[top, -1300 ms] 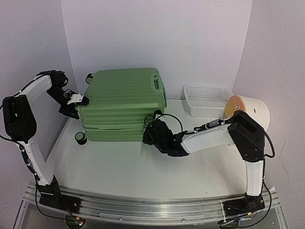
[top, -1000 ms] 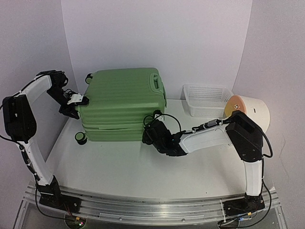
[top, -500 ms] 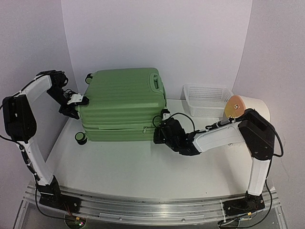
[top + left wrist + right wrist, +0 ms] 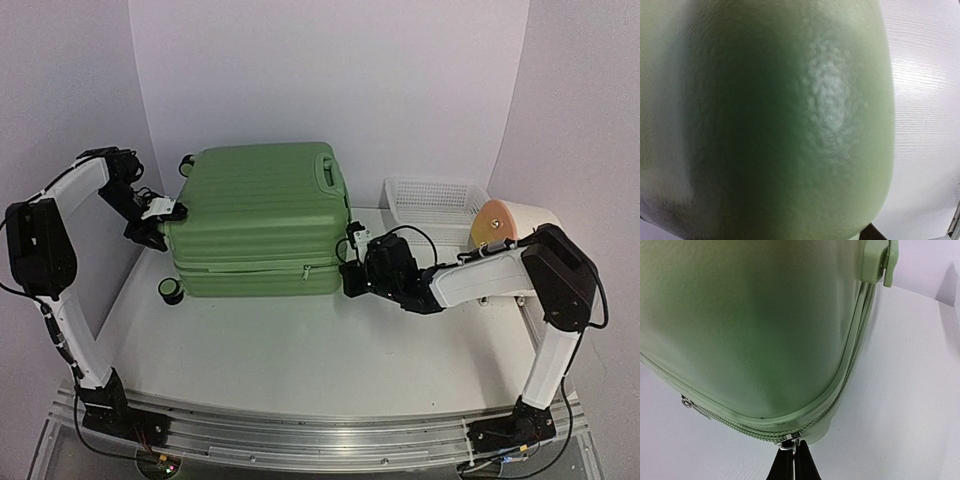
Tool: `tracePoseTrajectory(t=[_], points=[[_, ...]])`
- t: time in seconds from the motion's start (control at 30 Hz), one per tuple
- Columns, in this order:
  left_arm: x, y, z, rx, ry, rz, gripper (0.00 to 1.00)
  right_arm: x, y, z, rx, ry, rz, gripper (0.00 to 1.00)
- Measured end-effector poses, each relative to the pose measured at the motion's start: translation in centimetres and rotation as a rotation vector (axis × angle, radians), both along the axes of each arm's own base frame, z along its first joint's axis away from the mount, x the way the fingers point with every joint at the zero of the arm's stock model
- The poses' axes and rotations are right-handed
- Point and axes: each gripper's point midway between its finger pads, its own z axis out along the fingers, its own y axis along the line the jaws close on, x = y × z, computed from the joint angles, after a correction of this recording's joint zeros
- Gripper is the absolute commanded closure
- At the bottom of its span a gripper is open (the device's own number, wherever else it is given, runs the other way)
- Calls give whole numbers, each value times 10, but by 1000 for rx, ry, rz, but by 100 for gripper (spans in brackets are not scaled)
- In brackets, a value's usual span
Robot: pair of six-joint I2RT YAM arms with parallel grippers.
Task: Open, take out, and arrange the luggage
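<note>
luggage lies flat, lid down, back-left on the desk; right fingers pinch the zipper pull at its near-right corner, likely to unzip, while left fingers brace its left end, about half open.

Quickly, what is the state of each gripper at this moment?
Left gripper: against the luggage; about half open.
Right gripper: closed on the zipper pull of the luggage.
</note>
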Motion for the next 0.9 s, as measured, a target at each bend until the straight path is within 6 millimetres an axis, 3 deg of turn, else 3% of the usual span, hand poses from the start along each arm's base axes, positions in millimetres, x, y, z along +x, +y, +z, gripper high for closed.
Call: tracePoseTrajectory(t=[0.53, 0.9], points=[[-3, -3, 0, -3, 10, -7, 100, 6, -15, 1, -200, -140, 260, 100], [-5, -5, 1, -4, 11, -11, 100, 19, -29, 4, -256, -166, 336, 100]])
